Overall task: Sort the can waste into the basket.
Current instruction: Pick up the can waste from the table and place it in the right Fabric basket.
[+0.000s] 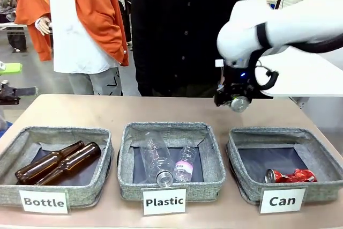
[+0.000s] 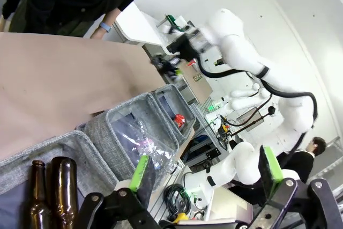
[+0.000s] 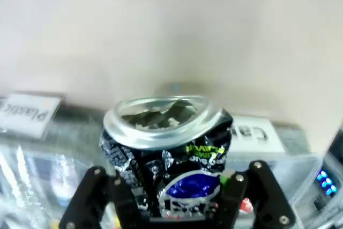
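**One can sorted, the second held in the air behind the basket**

The task looks about half done. A crushed red drink can (image 1: 291, 176) lies on the dark floor of the grey fabric rectangular basket with the white "Can" label (image 1: 321, 162), at its front edge near the label. That basket stands at the robot's right end of a row of three; the like grey basket labelled "Plastic" (image 1: 127, 164) in the middle holds clear plastic bottles (image 1: 159, 160), and the like grey basket labelled "Bottle" (image 1: 17, 149) at the left end holds two brown glass bottles (image 1: 59, 162).

The second piece, a crushed black and silver drink can with green and blue print (image 3: 169, 151), is clamped between the fingers of the right gripper (image 3: 177, 199), which press on its lower sides while its dented silver end faces outward. In the front view the right gripper (image 1: 233, 98) hangs above the bare tan table (image 1: 80, 110) just beyond the far rim of the "Can" basket, near the person in dark clothing standing at the far side.

What is left, by this reading, is to bring that can over the basket's opening, let it go, and draw the arm back clear.

The left gripper (image 2: 203, 174) takes no part: its green pads are spread well apart with nothing between them, above the "Bottle" basket's end of the row.
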`<state>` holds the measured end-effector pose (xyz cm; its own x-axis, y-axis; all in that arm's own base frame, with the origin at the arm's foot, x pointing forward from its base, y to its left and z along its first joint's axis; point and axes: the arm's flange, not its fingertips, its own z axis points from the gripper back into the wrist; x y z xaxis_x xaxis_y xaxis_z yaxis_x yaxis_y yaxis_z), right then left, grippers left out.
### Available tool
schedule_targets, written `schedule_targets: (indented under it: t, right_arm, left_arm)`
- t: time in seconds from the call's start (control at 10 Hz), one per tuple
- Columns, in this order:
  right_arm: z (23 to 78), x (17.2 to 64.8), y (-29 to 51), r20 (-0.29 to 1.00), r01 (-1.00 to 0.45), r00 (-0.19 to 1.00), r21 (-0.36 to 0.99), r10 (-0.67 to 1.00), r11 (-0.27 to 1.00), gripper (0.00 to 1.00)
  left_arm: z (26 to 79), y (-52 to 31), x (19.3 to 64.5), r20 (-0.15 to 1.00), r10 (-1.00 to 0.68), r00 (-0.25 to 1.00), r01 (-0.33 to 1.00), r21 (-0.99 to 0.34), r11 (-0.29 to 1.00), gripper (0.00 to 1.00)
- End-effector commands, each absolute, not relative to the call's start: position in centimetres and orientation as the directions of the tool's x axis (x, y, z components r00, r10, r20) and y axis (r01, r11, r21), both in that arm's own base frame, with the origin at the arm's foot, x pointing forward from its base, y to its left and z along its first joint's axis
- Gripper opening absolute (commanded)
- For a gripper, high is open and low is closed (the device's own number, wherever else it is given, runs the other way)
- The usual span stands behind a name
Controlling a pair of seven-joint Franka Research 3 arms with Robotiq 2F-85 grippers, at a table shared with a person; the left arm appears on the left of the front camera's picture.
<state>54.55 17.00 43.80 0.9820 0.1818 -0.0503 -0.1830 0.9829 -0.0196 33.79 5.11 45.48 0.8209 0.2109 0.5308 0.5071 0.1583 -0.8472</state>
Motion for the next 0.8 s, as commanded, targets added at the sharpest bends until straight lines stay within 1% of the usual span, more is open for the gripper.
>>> schedule_targets:
  t: [0.0,0.1,0.2,0.3,0.5,0.7]
  right_arm:
    - [48.0,47.0,12.6,-0.165,-0.582,0.795,0.064,0.583,0.811,0.00]
    - [48.8,44.2,10.9,-0.152,-0.728,0.667,0.077,0.729,0.682,0.00]
    - [49.0,41.8,9.2,-0.129,-0.817,0.559,0.082,0.819,0.571,0.00]
    - [48.7,40.0,7.7,-0.072,-0.893,0.437,0.090,0.897,0.442,0.00]
    - [47.4,38.4,5.5,0.031,-0.949,0.301,0.104,0.953,0.296,0.00]
    - [46.7,37.5,4.5,0.106,-0.971,0.232,0.080,0.967,0.224,0.00]
  left_arm:
    - [45.7,5.1,33.7,0.529,0.225,0.818,0.506,-0.849,0.155,1.00]
    - [45.7,5.1,33.7,0.529,0.225,0.818,0.506,-0.849,0.155,1.00]
    - [45.7,5.1,33.7,0.529,0.225,0.818,0.506,-0.849,0.155,1.00]
    - [45.7,5.1,33.7,0.529,0.225,0.818,0.506,-0.849,0.155,1.00]
    - [45.7,5.1,33.7,0.529,0.225,0.818,0.506,-0.849,0.155,1.00]
    - [45.7,5.1,33.7,0.529,0.225,0.818,0.506,-0.849,0.155,1.00]
